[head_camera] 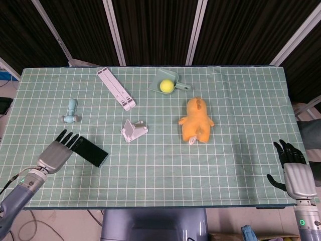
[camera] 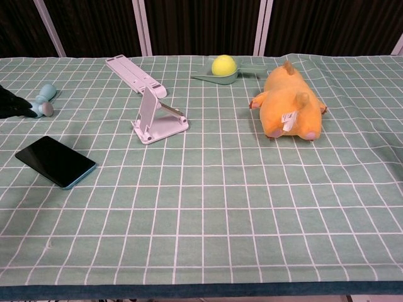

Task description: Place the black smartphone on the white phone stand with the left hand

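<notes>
The black smartphone (head_camera: 92, 151) (camera: 55, 161) lies flat, screen up, on the green checked cloth at the left front. The white phone stand (head_camera: 133, 130) (camera: 155, 119) stands to its right, near the table's middle. My left hand (head_camera: 58, 152) hovers at the phone's left end, fingers stretched out and apart, tips over the phone's near corner; whether they touch it I cannot tell. In the chest view only the dark fingertips (camera: 12, 104) of that hand show at the left edge. My right hand (head_camera: 294, 168) sits open at the table's right front edge, holding nothing.
A long white folded stand (head_camera: 116, 88) lies at the back left. A small light-blue fan (head_camera: 70, 111) lies behind the phone. A green scoop with a yellow ball (head_camera: 166, 86) sits at the back. An orange plush toy (head_camera: 196, 120) lies right of centre.
</notes>
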